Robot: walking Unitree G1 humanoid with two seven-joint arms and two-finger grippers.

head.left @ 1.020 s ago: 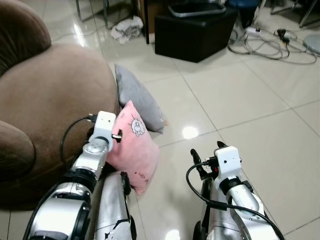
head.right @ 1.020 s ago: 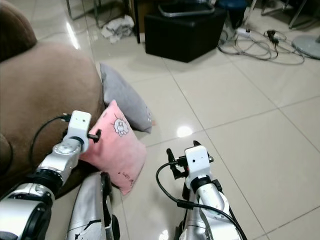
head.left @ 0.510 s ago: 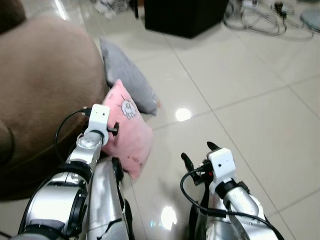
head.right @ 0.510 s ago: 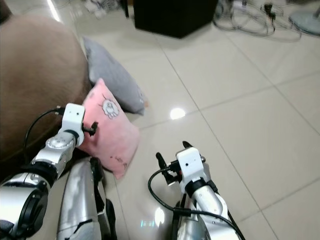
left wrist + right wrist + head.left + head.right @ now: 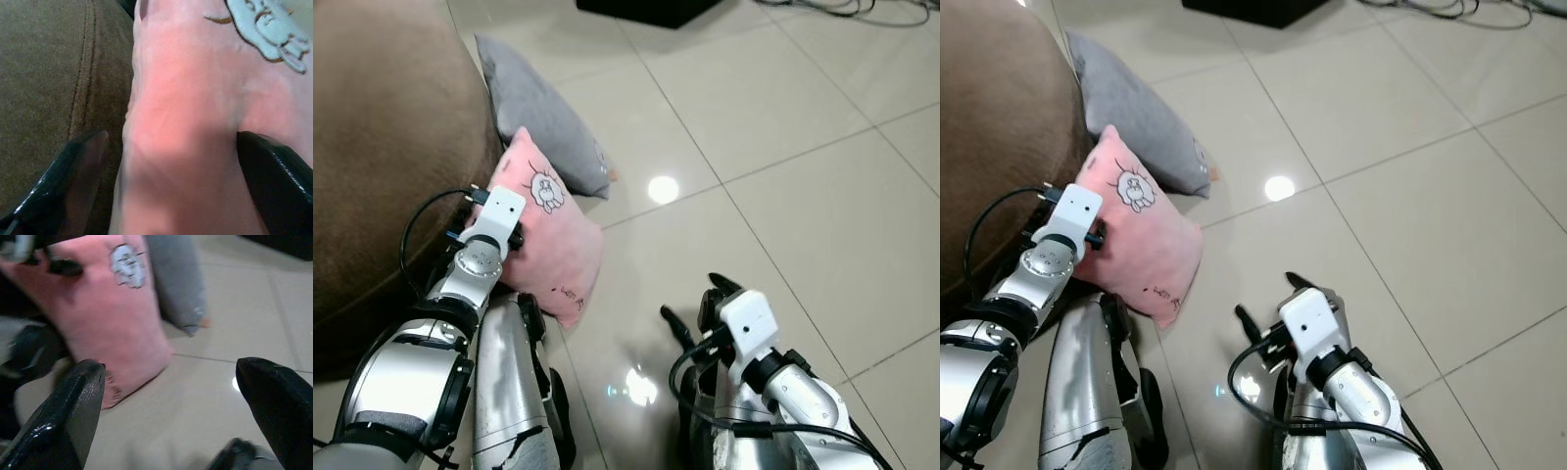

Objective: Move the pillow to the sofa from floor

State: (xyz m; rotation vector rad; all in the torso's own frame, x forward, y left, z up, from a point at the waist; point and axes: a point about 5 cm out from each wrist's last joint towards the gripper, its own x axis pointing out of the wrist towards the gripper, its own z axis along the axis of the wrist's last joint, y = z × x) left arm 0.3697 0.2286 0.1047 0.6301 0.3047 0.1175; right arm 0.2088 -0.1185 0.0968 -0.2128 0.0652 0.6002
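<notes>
Closely — left gripper (image 5: 171, 156) astride pink pillow (image 5: 195, 98)

The left pincer (image 5: 176, 161) straddles the pink pillow (image 5: 195, 122) (cartoon patch showing) beside the brown sofa (image 5: 54, 73).

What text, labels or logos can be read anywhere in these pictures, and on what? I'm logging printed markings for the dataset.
None can be read.
Square pink fabric pillow: a short dark line of print near its lower corner, too small to read.
Same pillow: a white cartoon animal patch, a picture with no words.
Grey fabric pillow behind it: a small mark near its lower edge, too small to tell.
</notes>
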